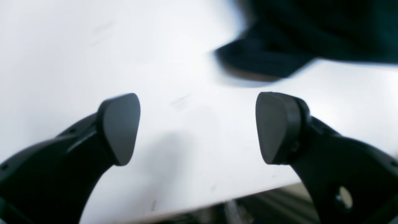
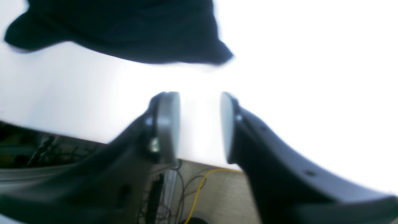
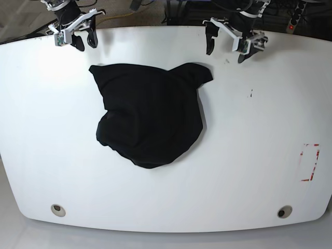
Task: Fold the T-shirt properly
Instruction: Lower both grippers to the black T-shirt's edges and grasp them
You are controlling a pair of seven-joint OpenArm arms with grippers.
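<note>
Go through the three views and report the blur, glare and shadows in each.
Left wrist view: the T-shirt is smeared and soft-edged, the fingers sharper, with a faint shadow on the table. Right wrist view: blurred throughout, the table blown out to white glare. Base view: sharp and evenly lit, with only a thin shadow along the T-shirt's right edge.

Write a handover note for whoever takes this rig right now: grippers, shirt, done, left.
Left gripper: open, empty, above bare table near the far edge.
Right gripper: jaws parted, empty, also at the far edge.
T-shirt: lies crumpled in a rough heap mid-table, two corners pointing toward the grippers; neither gripper touches it.
Done: no neat fold visible.
Left: spread it flat, then fold it.
</note>
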